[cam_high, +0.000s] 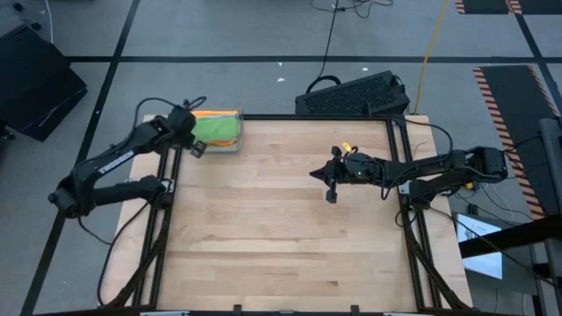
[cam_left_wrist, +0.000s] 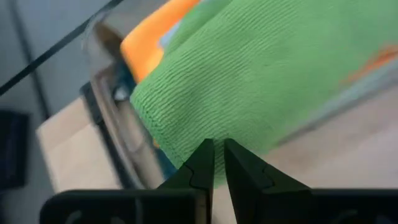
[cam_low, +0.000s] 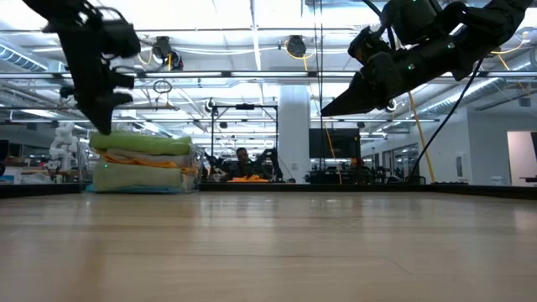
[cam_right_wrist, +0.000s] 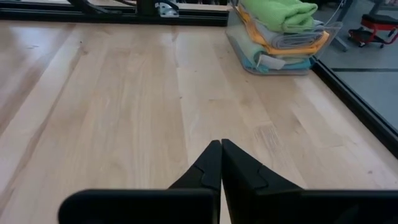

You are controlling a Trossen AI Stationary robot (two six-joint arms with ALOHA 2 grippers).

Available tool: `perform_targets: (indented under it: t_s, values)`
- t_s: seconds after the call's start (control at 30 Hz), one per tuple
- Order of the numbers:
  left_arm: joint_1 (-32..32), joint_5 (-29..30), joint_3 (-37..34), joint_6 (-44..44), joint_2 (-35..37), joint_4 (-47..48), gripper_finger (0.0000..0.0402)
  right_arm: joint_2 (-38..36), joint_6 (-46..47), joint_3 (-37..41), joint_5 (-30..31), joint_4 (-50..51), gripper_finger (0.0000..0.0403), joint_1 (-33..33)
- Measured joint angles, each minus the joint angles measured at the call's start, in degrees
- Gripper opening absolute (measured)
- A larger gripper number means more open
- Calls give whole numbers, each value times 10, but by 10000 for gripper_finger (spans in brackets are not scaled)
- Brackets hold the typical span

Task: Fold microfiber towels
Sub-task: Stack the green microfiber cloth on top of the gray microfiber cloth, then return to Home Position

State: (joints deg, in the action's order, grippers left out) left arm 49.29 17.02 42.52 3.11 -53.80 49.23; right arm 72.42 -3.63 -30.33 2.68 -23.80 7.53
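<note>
You are looking at a table [cam_high: 281, 228] with the towels [cam_high: 216, 130] stacked at its far left corner, bright green on top, seemingly folded and parked aside. Your left gripper [cam_high: 195, 145] is hanging beside the stack, fingers nearly together on nothing; your right gripper [cam_high: 327, 184] is waiting mid-table, closed and empty.

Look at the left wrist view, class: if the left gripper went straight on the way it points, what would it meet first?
Most likely the bright green towel topping the stack. The left gripper, fingers nearly shut, points straight at its near edge; whether it touches already is unclear.
</note>
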Motion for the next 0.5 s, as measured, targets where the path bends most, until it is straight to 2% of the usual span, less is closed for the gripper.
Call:
perform_targets:
  t_s: [0.13,0.23,0.37,0.5]
  values:
    - [-2,61,-10,1,-36,-13,40,0,-1,0,0,1,1,0]
    - [-11,48,-9,1,-43,-26,40,0,-1,0,0,6,1,0]
    - [-16,43,12,13,-25,-25,40,0,-7,0,-1,7,0,0]
    - [-49,35,45,27,6,-14,40,0,-13,0,-16,9,0,-1]
